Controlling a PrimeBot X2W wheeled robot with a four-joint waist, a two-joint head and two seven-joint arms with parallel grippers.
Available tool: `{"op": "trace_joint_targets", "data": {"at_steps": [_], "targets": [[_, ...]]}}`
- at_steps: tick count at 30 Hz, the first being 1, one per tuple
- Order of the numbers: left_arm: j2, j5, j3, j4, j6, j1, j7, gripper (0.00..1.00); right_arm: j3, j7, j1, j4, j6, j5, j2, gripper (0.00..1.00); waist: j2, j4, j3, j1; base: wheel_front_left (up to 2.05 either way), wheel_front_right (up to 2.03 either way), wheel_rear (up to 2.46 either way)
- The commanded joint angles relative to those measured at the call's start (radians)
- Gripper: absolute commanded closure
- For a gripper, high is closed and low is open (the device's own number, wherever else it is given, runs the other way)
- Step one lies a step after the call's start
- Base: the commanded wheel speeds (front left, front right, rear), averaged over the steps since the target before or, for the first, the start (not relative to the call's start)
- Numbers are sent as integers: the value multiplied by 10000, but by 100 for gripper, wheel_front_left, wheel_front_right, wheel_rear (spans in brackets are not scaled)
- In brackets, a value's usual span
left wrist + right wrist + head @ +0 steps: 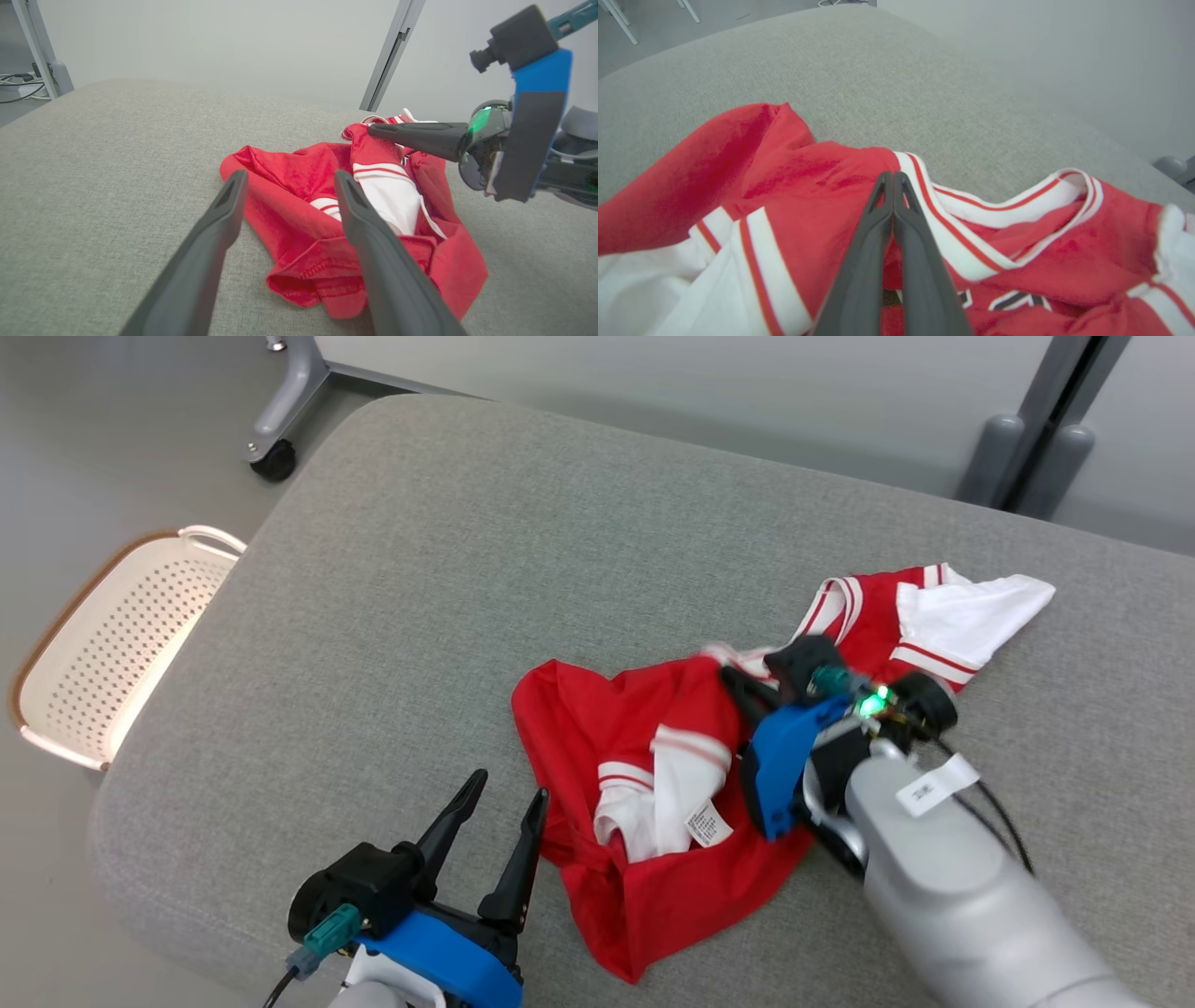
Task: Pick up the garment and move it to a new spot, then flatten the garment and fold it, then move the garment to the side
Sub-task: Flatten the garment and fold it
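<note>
The garment (644, 709) is a red jersey with white sleeves and red-and-white striped trim, lying crumpled on the grey padded surface (420, 551). My right gripper (730, 678) reaches in from the right, its fingers pressed together on a raised fold of red cloth beside the striped collar (952, 205). The right wrist view shows the garment (784, 186) under that gripper (893, 175). In the left wrist view the right gripper (371, 129) pinches a lifted bit of the garment (299, 242). My left gripper (511, 786) stands open just left of the garment's near hem, holding nothing, as the left wrist view (290, 176) also shows.
A white perforated basket (112, 644) with a brown rim sits on the floor past the surface's left edge. A grey wheeled frame leg (275, 448) stands beyond the far left corner. Bare grey surface stretches left of and behind the garment.
</note>
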Motion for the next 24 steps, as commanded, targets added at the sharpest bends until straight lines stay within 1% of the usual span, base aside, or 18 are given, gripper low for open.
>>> {"op": "trace_joint_targets", "data": {"at_steps": [1,5,9,11,14,16,17,19,21,23,24], "targets": [[-43,-44,-70,1,13,-128,-45,0,-323,-595,-532,-185,1,-143,-50,100,0,129,57,0,0,0,0],[-83,-136,-172,42,13,-218,-45,0,-1133,-1855,-1490,-363,3,-616,-46,100,0,423,203,0,0,0,0],[-127,-245,-425,122,13,-395,-45,0,-2116,-2400,-2484,-271,3,-1520,-47,100,0,863,436,0,0,0,0],[-175,-309,-508,172,13,-535,-45,0,-2929,-2494,-2908,-168,1,-2075,-52,100,0,1120,556,0,0,0,0],[-231,-405,-774,245,13,-707,-45,0,-4448,-2553,-3285,-176,3,-3256,-54,100,0,1540,685,0,0,0,0],[-219,-464,-811,296,13,-721,-45,0,-5313,-2519,-3329,156,3,-3646,-52,100,0,1710,734,0,0,0,0],[-204,-512,-810,327,13,-696,-45,0,-5477,-2311,-3323,554,3,-3719,-37,0,0,1744,743,0,0,0,0],[-172,-529,-799,383,13,-610,-44,0,-5687,-2226,-3504,958,0,-3919,-40,0,0,1749,783,0,0,0,0],[-149,-589,-707,401,13,-526,-45,0,-6059,-2257,-3322,1227,1,-4221,-67,0,0,1663,827,0,0,0,0],[-151,-586,-629,394,13,-455,-45,0,-6778,-2287,-2980,1079,1,-4824,-87,0,0,1500,869,0,0,0,0],[-151,-586,-629,394,13,-455,-45,0,-6778,-2287,-2980,1079,1,-4824,-87,0,0,1500,869,0,0,0,0]]}}
